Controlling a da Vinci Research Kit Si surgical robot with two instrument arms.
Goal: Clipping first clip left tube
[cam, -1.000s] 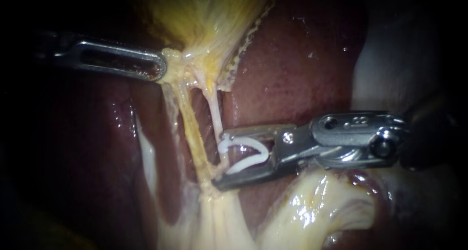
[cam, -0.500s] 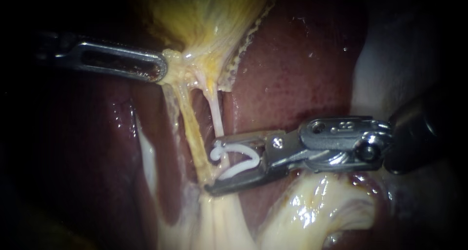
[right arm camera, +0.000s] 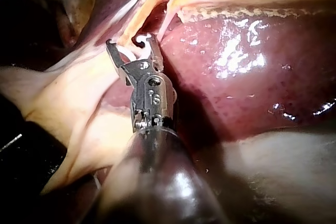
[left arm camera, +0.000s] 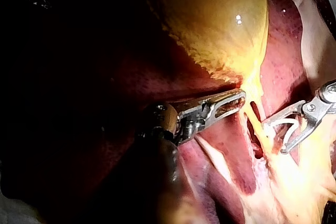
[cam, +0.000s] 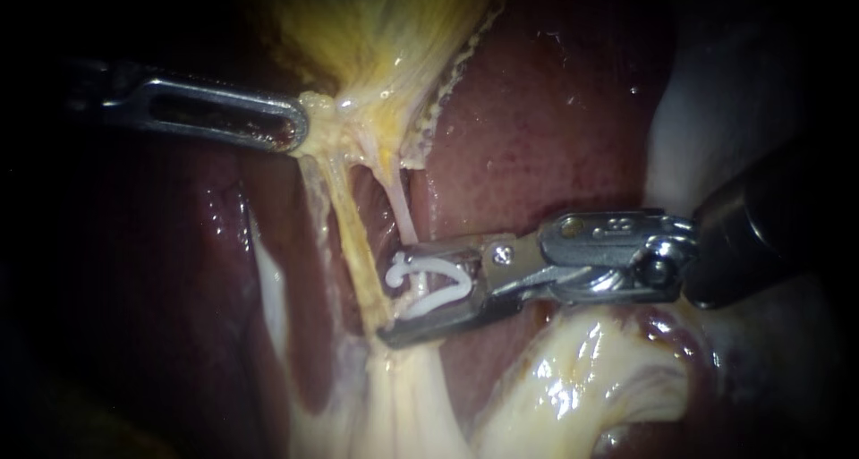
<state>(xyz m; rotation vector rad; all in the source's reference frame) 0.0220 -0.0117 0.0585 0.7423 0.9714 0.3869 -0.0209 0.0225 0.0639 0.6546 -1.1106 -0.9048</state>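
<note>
The yellow gallbladder (cam: 376,29) hangs over the dark red liver (cam: 537,110). My left instrument (cam: 300,128) has its slotted jaws shut on the gallbladder's narrow lower end, seen also in the left wrist view (left arm camera: 240,97). Two tubes run down from there: a thicker yellowish left tube (cam: 353,235) and a thin pale right tube (cam: 400,210). My right instrument (cam: 391,293) holds a white clip (cam: 428,267) between its jaws. The thin pale tube runs into the clip's mouth. The jaw tips reach the yellowish tube. The right wrist view shows the clip (right arm camera: 140,39) at the jaw tips (right arm camera: 131,43).
Glistening pale fatty tissue (cam: 573,378) lies under the right instrument's shaft. A whitish fold (cam: 707,110) borders the liver on the right. A darker liver lobe (cam: 179,271) fills the left side below the left instrument.
My right instrument has slid leftward toward the tubes, and its jaws with the clip are still open about as wide around the thin pale tube. The left instrument holds still.
</note>
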